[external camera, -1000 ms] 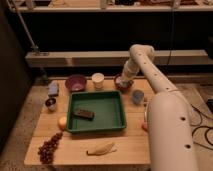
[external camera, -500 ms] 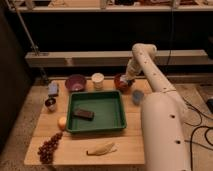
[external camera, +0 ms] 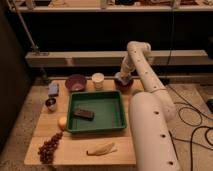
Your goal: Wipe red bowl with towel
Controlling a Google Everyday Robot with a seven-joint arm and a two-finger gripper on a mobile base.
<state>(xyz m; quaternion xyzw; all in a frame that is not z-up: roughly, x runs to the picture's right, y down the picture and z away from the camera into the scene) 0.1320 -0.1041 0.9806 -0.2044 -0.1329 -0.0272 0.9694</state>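
Observation:
The red bowl (external camera: pixel 123 86) stands at the back right of the wooden table (external camera: pixel 75 155), just behind the green tray's far right corner. My gripper (external camera: pixel 121 77) hangs at the end of the white arm (external camera: pixel 145 75), directly over the bowl and at or inside its rim. A pale grey mass at the gripper's tip may be the towel or part of the gripper; I cannot tell which. No towel shows clearly elsewhere. The arm's thick lower section hides the table's right edge.
A green tray (external camera: pixel 119 107) in the middle holds a dark brown block (external camera: pixel 83 114). At the back stand a purple bowl (external camera: pixel 76 82) and a white cup (external camera: pixel 98 80). At the left are a blue object (external camera: pixel 53 88), a small metal cup (external camera: pixel 50 103), an orange fruit (external camera: pixel 62 122) and grapes (external camera: pixel 49 147). A banana (external camera: pixel 101 148) lies in front.
The gripper has stayed over the red bowl. The arm's lower section has shifted left and now covers a grey-blue object that lay to the right of the tray.

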